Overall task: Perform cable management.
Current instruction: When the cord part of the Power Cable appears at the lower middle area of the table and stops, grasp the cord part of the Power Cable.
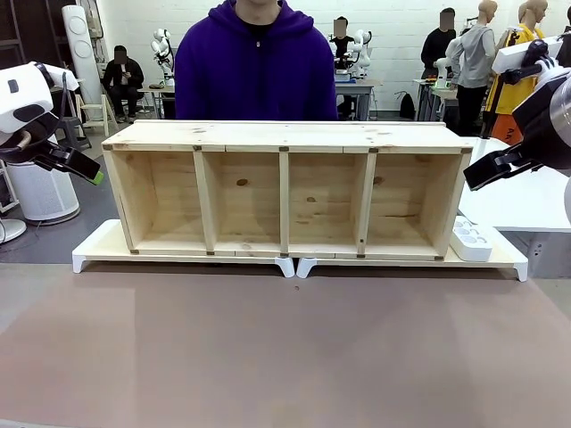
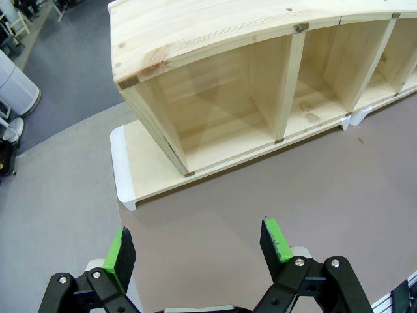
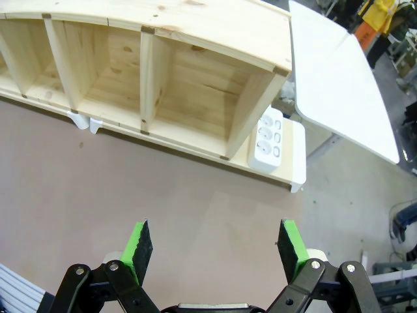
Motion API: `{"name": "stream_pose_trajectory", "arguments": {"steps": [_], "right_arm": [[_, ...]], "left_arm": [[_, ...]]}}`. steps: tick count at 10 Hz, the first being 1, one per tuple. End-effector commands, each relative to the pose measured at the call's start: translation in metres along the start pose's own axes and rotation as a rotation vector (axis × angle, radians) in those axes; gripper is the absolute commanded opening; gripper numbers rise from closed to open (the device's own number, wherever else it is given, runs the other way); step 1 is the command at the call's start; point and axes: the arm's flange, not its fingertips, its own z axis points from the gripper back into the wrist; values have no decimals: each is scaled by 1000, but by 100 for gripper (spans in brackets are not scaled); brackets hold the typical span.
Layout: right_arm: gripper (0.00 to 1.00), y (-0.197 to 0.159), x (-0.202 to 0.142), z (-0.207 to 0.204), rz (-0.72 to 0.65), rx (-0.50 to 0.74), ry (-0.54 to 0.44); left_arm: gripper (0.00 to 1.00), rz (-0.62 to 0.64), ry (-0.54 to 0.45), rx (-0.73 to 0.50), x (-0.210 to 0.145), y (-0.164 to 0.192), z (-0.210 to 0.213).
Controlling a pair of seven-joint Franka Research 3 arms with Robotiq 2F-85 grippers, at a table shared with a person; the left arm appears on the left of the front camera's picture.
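Front view, left gripper [image 1: 87, 171]: raised off the left end of the wooden shelf [image 1: 285, 135], seen side-on, touching nothing.
Front view, right gripper [image 1: 482, 171]: raised beside the shelf's right end, also touching nothing.
Front view, surface: the four-bay shelf stands on two white-edged risers [image 1: 178, 259] across the far part of the brown worktop [image 1: 285, 357]. A white power strip [image 1: 471, 239] lies on the right riser's end.
Front view, room: a person in a purple hoodie [image 1: 256, 71] stands behind the shelf, with a white side table [image 1: 526, 201] at right.
Left wrist view, left gripper [image 2: 197, 244]: fingers spread wide with nothing between them, over the worktop [image 2: 293, 195] in front of the shelf's [image 2: 195, 39] left end.
Left wrist view, room: grey floor [image 2: 58, 163] past the worktop's left edge.
Right wrist view, right gripper [image 3: 215, 242]: fingers spread wide and holding nothing, above the worktop [image 3: 130, 182] near its right edge.
Right wrist view, extra: the power strip [image 3: 267, 140] seen from above, sockets up, just beside the shelf's [image 3: 195, 26] right wall. The side table [image 3: 339, 85] lies beyond.
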Motion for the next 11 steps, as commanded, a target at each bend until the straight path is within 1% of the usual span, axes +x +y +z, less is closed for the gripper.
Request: {"name": "stream_pose_trajectory", "arguments": {"steps": [1, 11], "right_arm": [[100, -2, 0, 0, -6, -9, -2], [100, -2, 0, 0, -6, -9, -2]], "left_arm": [[100, 1, -1, 4, 0, 1, 1], [100, 1, -1, 4, 0, 1, 1]]}}
